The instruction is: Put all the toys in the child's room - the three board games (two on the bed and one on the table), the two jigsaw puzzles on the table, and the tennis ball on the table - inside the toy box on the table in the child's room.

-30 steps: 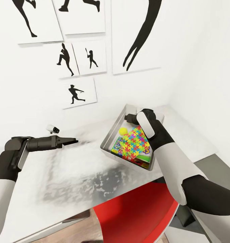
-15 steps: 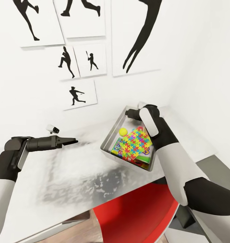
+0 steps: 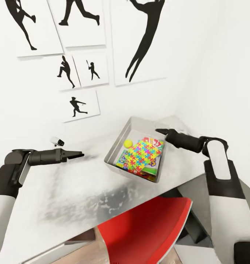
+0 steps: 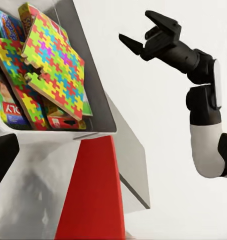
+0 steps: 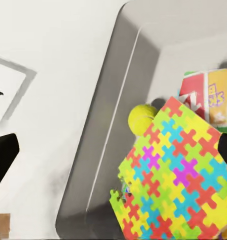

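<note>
The grey toy box point(image 3: 116, 143) stands on the white table point(image 3: 77, 183) near the wall corner. A yellow tennis ball point(image 3: 128, 143) lies in it beside a colourful jigsaw puzzle point(image 3: 142, 154), which rests on top of board games point(image 3: 154, 142). In the right wrist view the tennis ball point(image 5: 141, 119) sits next to the jigsaw puzzle point(image 5: 178, 180). My right gripper point(image 3: 160, 131) hovers open and empty just past the box's right rim; the left wrist view shows this right gripper point(image 4: 146, 32) with its jaws apart. To the left of the box, my left gripper point(image 3: 79, 154) is held open above the table.
A red chair point(image 3: 147, 231) is tucked under the table's front edge, below the box. A small white device point(image 3: 58, 140) sits on the table by the wall, behind my left arm. Silhouette pictures point(image 3: 79, 104) hang on the wall.
My right arm has drawn back from over the box to its right side, uncovering the contents. The left arm has stayed put. The view has shifted slightly.
</note>
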{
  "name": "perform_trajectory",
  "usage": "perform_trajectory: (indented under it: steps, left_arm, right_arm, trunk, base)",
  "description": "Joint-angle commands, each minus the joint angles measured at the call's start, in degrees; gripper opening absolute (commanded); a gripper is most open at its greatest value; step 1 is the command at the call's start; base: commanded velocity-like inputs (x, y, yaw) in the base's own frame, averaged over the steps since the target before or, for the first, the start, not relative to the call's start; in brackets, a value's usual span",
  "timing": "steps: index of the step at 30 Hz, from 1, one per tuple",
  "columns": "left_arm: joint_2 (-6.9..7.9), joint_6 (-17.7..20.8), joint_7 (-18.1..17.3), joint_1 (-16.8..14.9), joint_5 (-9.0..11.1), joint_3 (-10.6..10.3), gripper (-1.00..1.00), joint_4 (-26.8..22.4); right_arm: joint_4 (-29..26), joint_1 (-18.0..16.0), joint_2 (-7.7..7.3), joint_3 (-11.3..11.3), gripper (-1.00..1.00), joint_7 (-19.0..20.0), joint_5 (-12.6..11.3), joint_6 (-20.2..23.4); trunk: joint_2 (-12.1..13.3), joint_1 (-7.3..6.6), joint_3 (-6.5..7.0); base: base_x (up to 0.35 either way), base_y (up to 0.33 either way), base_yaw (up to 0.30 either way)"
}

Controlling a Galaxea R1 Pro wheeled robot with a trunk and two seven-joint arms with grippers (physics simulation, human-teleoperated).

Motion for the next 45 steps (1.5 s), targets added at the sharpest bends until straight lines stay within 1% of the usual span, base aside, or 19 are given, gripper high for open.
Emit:
perform_trajectory:
  steps: [1,3,4,5,6,8,11,12,17,19,23,25,31,32,35,36,37,40,45]
  left_arm:
    - [0.04,0.59,-0.22,0.02,-0.27,-0.01,1.0,0.03]
    - [0.42,0.57,-0.22,0.19,-1.26,0.02,1.0,0.09]
    - [0.7,0.57,-0.22,0.28,-1.59,0.08,1.0,0.1]
    - [0.87,0.57,-0.22,0.31,-1.71,0.14,1.0,0.11]
    - [1.36,0.55,-0.22,0.39,-1.86,0.26,1.0,0.11]
    - [2.8,0.56,-0.22,0.54,-1.83,0.46,1.0,0.13]
    - [4.4,0.56,-0.22,0.88,-1.67,0.59,1.0,0.17]
    - [5.61,0.56,-0.22,1.28,-1.6,0.63,1.0,0.19]
    - [8.43,0.56,-0.22,3.5,-1.45,0.73,1.0,0.21]
    - [8.86,0.56,-0.22,4.73,-1.44,0.81,1.0,0.21]
    - [9.53,0.18,-0.22,9.09,-1.47,1.0,1.0,0.21]
    - [9.63,-0.37,-0.22,10.55,-1.47,1.27,1.0,0.2]
    - [9.76,-1.52,-0.22,13.13,-1.33,4.4,1.0,-0.3]
    - [9.78,-1.62,-0.22,13.41,-1.31,5.58,1.0,-0.43]
    - [9.83,-1.78,-0.22,13.69,-1.33,6.96,1.0,-0.44]
    - [9.86,-1.82,-0.22,13.75,-1.34,7.32,1.0,-0.43]
    - [9.92,-1.91,-0.22,13.84,-1.36,7.83,1.0,-0.42]
    - [10.01,-2.01,-0.22,13.94,-1.35,8.37,1.0,-0.41]
    - [10.06,-2.18,-0.22,13.99,-1.38,8.59,1.0,-0.45]
  right_arm:
    - [-0.8,1.81,-1.17,-0.22,1.0,1.2,-2.84,0.18]
    - [-2.66,8.38,-4.65,-1.05,1.0,8.93,-9.29,0.18]
    - [-3.18,11.3,-5.75,-1.8,1.0,13.14,-11.55,0.18]
    - [-3.38,12.64,-6.14,-2.25,1.0,15.26,-12.37,0.18]
    - [-3.76,15.17,-6.69,-3.05,1.0,19.44,-13.52,0.18]
    - [-4.69,20.1,-7.31,-4.07,1.0,26.75,-14.73,0.18]
    - [-5.69,23.94,-7.53,-4.43,1.0,31.18,-15.14,0.18]
    - [-6.46,26.48,-7.61,-4.57,1.0,33.73,-15.29,0.18]
    - [-7.56,32.85,-7.44,-4.55,1.0,39.67,-15.42,0.18]
    - [-7.7,34.37,-7.32,-4.5,1.0,40.83,-15.38,0.18]
    - [-7.88,39.21,-7.08,-4.51,1.0,42.45,-15.27,0.18]
    - [-7.91,40.38,-7.09,-4.6,1.0,42.77,-15.25,0.18]
    - [-7.94,42.39,-7.55,-4.64,1.0,45.14,-15.16,-2.71]
    - [-7.94,42.61,-7.63,-4.56,1.0,46.02,-14.64,-3.37]
    - [-7.94,42.77,-7.66,-4.52,1.0,46.99,-12.5,-3.96]
    - [-7.94,42.81,-7.64,-4.55,1.0,47.25,-11.5,-4.09]
    - [-7.95,42.85,-7.48,-4.68,1.0,47.77,-9.39,-4.3]
    - [-7.95,42.88,-7.18,-4.69,1.0,48.9,-5.54,-4.96]
    - [-7.95,42.9,-7.19,-4.22,1.0,51.04,-2.58,-8.62]
  trunk:
    - [-0.1,0.02,0.01]
    - [-0.1,0.02,0.18]
    - [-0.1,0.02,0.27]
    - [-0.1,0.02,0.35]
    - [-0.1,0.02,0.44]
    - [-0.1,0.02,0.61]
    - [-0.1,0.02,0.87]
    - [-0.1,0.02,0.95]
    - [-0.1,0.02,1.37]
    - [-0.1,0.02,1.54]
    - [-0.1,0.02,1.88]
    - [-0.1,0.02,2.05]
    - [-0.1,0.02,2.56]
    - [-0.1,0.02,2.64]
    - [-0.1,0.02,2.89]
    - [-0.1,0.02,2.98]
    - [-0.1,0.02,3.06]
    - [-0.1,0.02,3.32]
    - [-0.1,0.02,3.59]
  base:
    - [-0.183,0.0,-0.163]
    - [-0.192,-0.009,-0.169]
    - [-0.182,-0.048,-0.172]
    - [-0.177,-0.058,-0.173]
    - [-0.17,-0.065,-0.174]
    - [-0.166,-0.038,-0.178]
    - [-0.177,-0.017,-0.18]
    - [-0.211,0.029,-0.182]
    - [-0.192,0.044,-0.183]
    - [-0.084,0.019,-0.183]
    - [-0.034,0.008,-0.183]
    - [-0.014,0.003,-0.183]
    - [-0.005,0.001,-0.183]
    - [-0.002,0.0,-0.183]
    - [-0.001,0.0,-0.183]
    - [-0.001,0.0,-0.183]
    - [0.0,0.0,-0.183]
    - [0.0,0.0,-0.183]
    - [0.0,0.0,-0.164]
